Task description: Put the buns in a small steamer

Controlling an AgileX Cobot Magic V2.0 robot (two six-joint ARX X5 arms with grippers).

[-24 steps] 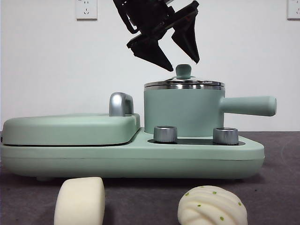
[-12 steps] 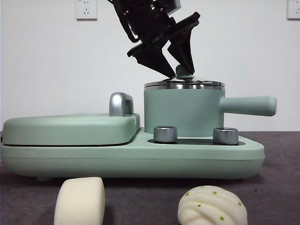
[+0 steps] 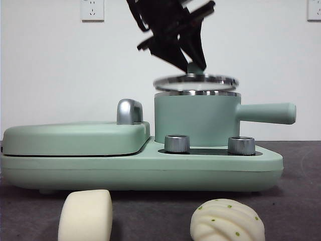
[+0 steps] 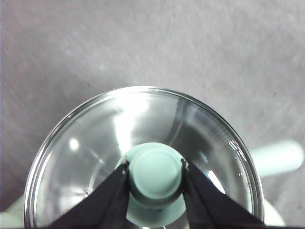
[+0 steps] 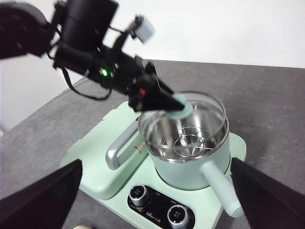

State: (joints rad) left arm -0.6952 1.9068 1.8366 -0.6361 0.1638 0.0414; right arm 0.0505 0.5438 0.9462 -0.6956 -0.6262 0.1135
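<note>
Buns first: you have the plain bun (image 3: 85, 215) and the speckled bun (image 3: 227, 220) lying on the dark table (image 3: 301, 201) at the near edge, well apart from each other and in front of the cooker base (image 3: 140, 168), neither one touched by an arm. Your small steamer (image 3: 196, 119) stands on that base with its handle (image 3: 266, 113) pointing sideways, beside the flat lidded griddle (image 3: 75, 138). Your left gripper (image 4: 155, 174) is clenched on the green knob (image 4: 156, 171) of the glass lid (image 3: 194, 82), which hangs slightly tilted just above the steel rim, clear of it. Inside the pot you can see a metal rack (image 5: 187, 144). Your right gripper (image 5: 155, 200) waits high above the table, jaws spread wide and holding nothing.
</note>
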